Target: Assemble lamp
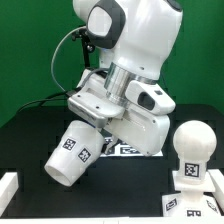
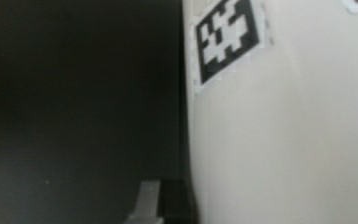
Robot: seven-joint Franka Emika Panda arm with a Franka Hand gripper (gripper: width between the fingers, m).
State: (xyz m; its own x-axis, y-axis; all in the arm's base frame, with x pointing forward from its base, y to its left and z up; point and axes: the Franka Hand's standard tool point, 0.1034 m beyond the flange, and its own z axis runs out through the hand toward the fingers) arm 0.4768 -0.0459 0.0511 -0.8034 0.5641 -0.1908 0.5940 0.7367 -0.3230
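The white cone shade hangs tilted above the black table at the exterior view's left, its tag facing the camera. My gripper is shut on the shade's wide end. The round-headed bulb stands upright in the square base at the exterior view's right, apart from the shade. In the wrist view the shade's white wall with a tag fills one side. One finger shows beside that wall. The other finger is hidden by the shade, and my gripper straddles the wall.
The marker board lies on the table under the arm, partly hidden. White rails sit at the front corners, one at the exterior view's left and one at its right. A green backdrop stands behind.
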